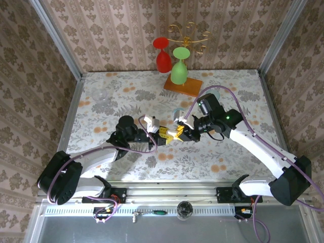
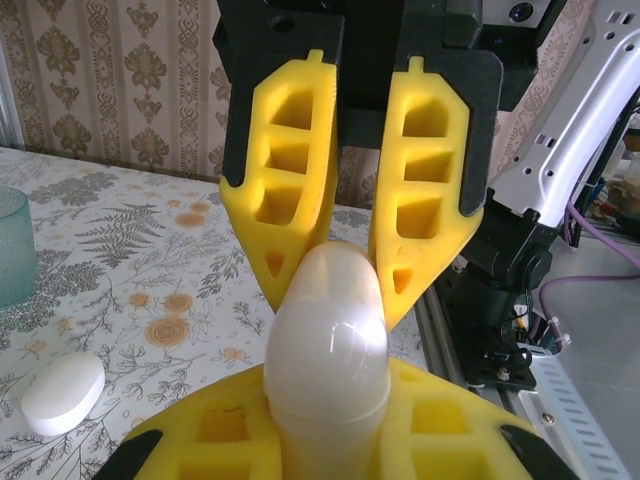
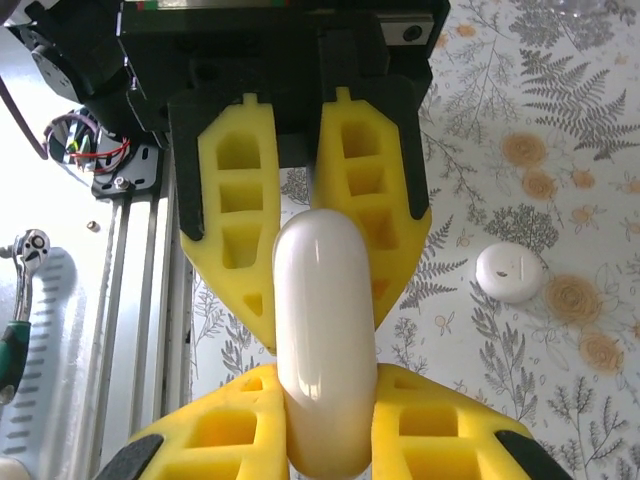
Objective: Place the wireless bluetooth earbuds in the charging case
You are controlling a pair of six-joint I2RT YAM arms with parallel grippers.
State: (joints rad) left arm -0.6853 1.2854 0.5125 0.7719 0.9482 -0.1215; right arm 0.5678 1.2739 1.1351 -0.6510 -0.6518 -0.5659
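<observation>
The left pincer [image 2: 325, 405] and right pincer [image 3: 322, 410] each clamp one end of the white charging case [image 3: 322, 300]; yellow fingers [image 3: 355, 190] cover both ends, its seam indiscernible.

Looks down on a flowered table [image 1: 228, 152]. Finds the left gripper [image 1: 164, 135] and the right gripper [image 1: 177, 132] tip to tip at mid-table, both yellow-tipped; cannot make out what sits between them. Catches a small white piece [image 1: 150, 121] just far-left of the left gripper. Picks out, at the far edge, a red glass [image 1: 162, 58] and a green glass [image 1: 179, 68] upside down on a gold rack [image 1: 190, 35] with a wooden base [image 1: 183, 85]. Notes a clear glass [image 1: 99, 94] far left.
</observation>
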